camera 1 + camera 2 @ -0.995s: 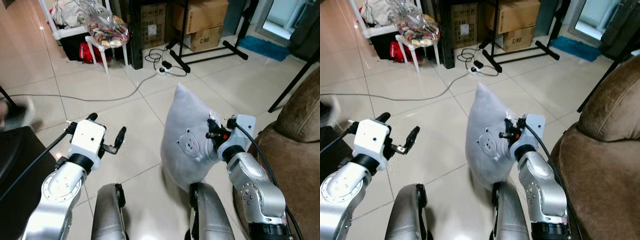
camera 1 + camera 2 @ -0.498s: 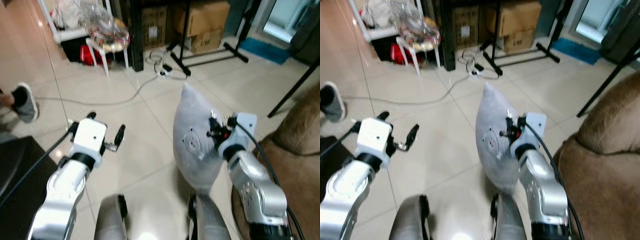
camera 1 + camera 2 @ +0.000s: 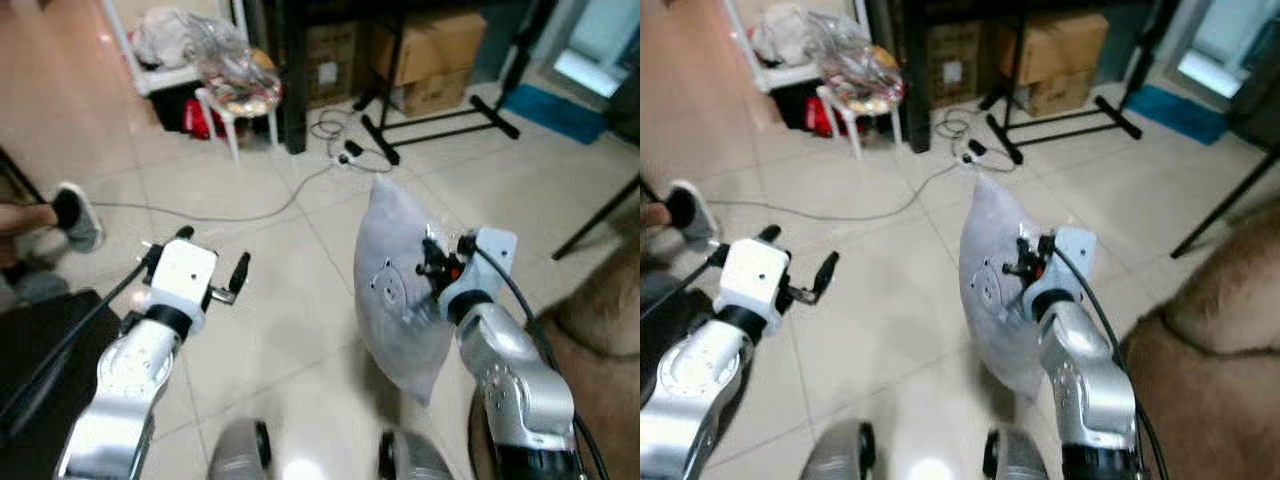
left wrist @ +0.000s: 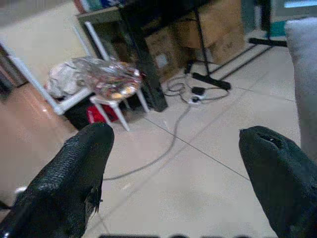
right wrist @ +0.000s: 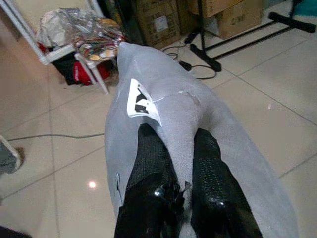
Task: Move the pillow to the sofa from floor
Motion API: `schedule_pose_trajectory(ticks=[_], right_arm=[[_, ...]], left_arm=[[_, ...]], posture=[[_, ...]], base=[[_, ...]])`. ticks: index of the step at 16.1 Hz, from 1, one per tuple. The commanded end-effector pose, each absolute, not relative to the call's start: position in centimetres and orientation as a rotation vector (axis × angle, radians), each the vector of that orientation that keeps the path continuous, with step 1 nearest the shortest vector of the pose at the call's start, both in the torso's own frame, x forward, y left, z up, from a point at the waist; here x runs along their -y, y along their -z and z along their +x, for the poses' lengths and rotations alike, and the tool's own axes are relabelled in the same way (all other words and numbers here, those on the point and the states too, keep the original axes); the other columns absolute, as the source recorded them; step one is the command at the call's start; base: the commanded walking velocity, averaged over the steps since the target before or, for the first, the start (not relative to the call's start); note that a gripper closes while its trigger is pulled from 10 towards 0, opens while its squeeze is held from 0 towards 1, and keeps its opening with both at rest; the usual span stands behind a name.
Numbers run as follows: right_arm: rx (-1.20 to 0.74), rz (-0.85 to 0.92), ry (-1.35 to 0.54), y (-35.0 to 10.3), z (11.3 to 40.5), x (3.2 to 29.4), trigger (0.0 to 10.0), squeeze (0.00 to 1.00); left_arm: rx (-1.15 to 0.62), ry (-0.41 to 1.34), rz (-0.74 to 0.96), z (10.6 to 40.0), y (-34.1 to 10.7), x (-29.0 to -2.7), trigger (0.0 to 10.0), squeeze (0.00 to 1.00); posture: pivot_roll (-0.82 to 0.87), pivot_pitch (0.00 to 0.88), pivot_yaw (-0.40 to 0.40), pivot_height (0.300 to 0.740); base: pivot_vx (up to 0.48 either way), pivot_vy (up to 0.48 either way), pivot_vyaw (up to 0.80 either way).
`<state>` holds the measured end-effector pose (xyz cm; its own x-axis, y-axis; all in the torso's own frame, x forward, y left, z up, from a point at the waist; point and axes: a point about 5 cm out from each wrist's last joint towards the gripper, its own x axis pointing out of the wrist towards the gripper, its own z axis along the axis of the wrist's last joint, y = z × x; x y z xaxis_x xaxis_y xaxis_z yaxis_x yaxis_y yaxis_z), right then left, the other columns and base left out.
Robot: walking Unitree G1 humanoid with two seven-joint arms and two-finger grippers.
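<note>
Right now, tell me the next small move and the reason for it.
Probably swing the right claw, pinched on the grey pillow, rightward toward the brown sofa. The pillow hangs off the tiled floor, the sofa sits to the robot's right, and the left claw is open, holding nothing.

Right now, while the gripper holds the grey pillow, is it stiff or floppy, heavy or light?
Probably soft: the pillow puckers where the right gripper pinches it. Likely light, since one pinch holds it up. It hangs to a point, so it may swing.

The pillow (image 3: 400, 290) was pale grey with a small face print and a white tag, against beige floor tiles (image 3: 290, 300).
</note>
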<state>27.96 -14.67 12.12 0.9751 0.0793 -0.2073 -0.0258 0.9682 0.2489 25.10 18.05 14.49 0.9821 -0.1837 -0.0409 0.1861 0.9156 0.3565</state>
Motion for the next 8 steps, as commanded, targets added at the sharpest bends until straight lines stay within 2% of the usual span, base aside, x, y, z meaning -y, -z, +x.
schedule_pose_trajectory(ticks=[1, 4, 8], right_arm=[[-0.16, 0.247, -0.053, -13.4, 28.03, 14.85, 10.0, 0.0], [-0.166, 0.24, -0.039, -13.39, 28.24, 15.43, 10.0, 0.0], [-0.163, 0.253, -0.032, -13.49, 28.4, 15.37, 10.0, 0.0]], left_arm=[[-0.007, 0.18, 0.372, 25.32, -14.49, -18.36, 10.0, 0.59], [-0.003, 0.192, 0.369, 25.41, -14.54, -17.83, 10.0, 0.6], [0.001, 0.2, 0.369, 25.8, -14.67, -17.76, 10.0, 0.59]], posture=[[-0.08, 0.0, -0.002, 0.71], [-0.08, 0.0, -0.005, 0.74], [-0.07, 0.0, -0.003, 0.74]], base=[[0.0, 0.0, 0.0], [0.0, 0.0, 0.0], [0.0, 0.0, 0.0]])
